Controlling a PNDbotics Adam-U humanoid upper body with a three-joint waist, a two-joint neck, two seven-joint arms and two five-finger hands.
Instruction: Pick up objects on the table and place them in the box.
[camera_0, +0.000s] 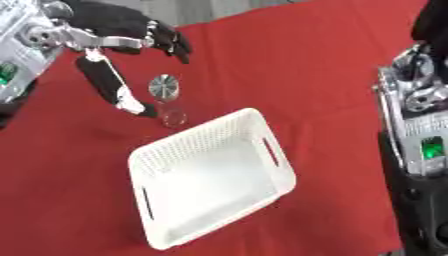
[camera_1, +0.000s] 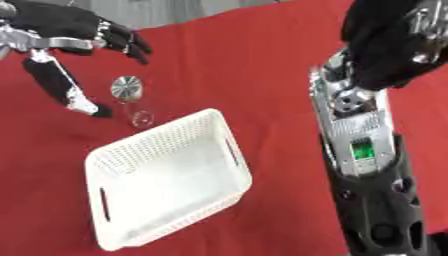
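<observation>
A small clear object with a round silver end stands on the red tablecloth, just beyond the far left corner of the white perforated box. The box looks empty inside. My left hand hovers open beside that object, its fingers spread over the far side. Its long thumb reaches down on the near left side, its tip close to the clear part. It grips nothing. My right hand shows as a dark mass at the upper right, raised off the table.
My right forearm, silver and black with a green light, fills the right side and hangs over the cloth there. The box has slot handles on its short sides. Bare red cloth lies beyond the box and to its left.
</observation>
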